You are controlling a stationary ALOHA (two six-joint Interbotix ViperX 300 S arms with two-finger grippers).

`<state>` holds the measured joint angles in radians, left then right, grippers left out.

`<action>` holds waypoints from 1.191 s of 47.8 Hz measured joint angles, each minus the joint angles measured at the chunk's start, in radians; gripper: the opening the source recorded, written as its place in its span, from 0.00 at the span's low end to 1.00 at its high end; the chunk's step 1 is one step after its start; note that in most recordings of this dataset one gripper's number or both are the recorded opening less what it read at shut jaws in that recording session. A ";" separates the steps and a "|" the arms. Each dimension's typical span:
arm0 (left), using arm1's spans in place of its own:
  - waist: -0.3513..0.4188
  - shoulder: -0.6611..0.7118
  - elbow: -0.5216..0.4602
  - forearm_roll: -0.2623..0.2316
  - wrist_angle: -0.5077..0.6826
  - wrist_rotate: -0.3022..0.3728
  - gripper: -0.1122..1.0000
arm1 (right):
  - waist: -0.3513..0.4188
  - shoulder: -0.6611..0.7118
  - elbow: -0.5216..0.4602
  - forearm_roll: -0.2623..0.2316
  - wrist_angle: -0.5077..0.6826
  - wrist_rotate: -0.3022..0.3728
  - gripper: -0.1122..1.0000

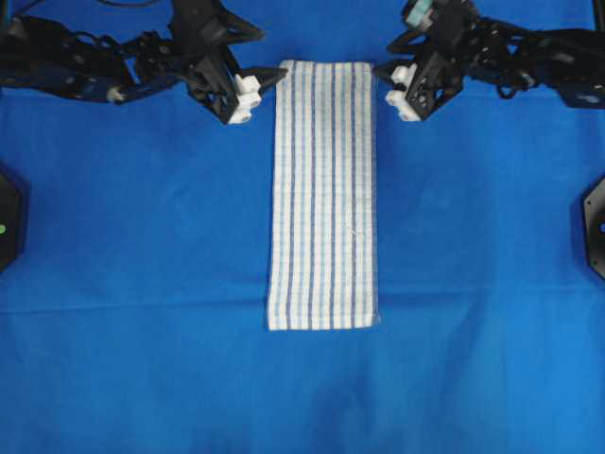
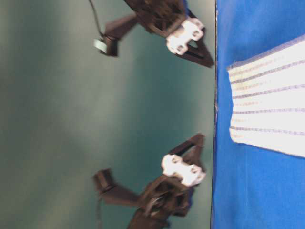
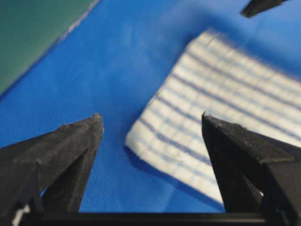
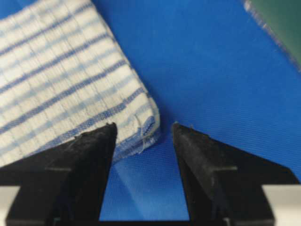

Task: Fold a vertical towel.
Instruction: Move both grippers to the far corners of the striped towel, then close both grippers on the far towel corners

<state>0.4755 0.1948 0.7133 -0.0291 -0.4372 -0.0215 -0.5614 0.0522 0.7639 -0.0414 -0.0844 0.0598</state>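
Towel point(image 1: 322, 194) lies flat and lengthwise on the blue sheet point(image 1: 132, 236) in front of you, a long striped strip running from six o'clock up to twelve in the overhead view. Start at its near short edge: that end sits alone, with no arm close to it. Follow the stripes up to the far short edge and you reach both arms, one at each corner.

Your left gripper point(image 1: 262, 87) hangs just beside the far left corner, at about eleven o'clock, its jaws spread wide and holding nothing. In its wrist view you see that corner of the cloth between the two dark fingers point(image 3: 70, 150), lying lower on the sheet.

Your right gripper point(image 1: 389, 83) mirrors it at one o'clock, just off the far right corner, jaws likewise apart and empty; in its wrist view the frayed corner shows in the gap.

From table level both grippers point towards the sheet.
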 measured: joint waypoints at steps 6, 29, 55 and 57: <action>0.005 0.086 -0.041 0.002 -0.014 0.002 0.82 | -0.005 0.064 -0.023 -0.002 -0.018 0.000 0.60; 0.006 0.199 -0.097 0.002 -0.009 -0.002 0.32 | -0.018 0.156 -0.067 -0.002 -0.032 -0.002 0.38; 0.015 0.193 -0.115 0.003 0.031 0.043 0.15 | -0.029 0.152 -0.077 -0.002 -0.018 0.002 0.18; 0.028 0.189 -0.120 0.003 0.034 0.048 0.15 | -0.037 0.149 -0.080 -0.002 -0.018 0.002 0.18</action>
<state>0.5031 0.3835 0.5937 -0.0261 -0.4034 0.0261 -0.5983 0.2010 0.6842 -0.0430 -0.1028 0.0614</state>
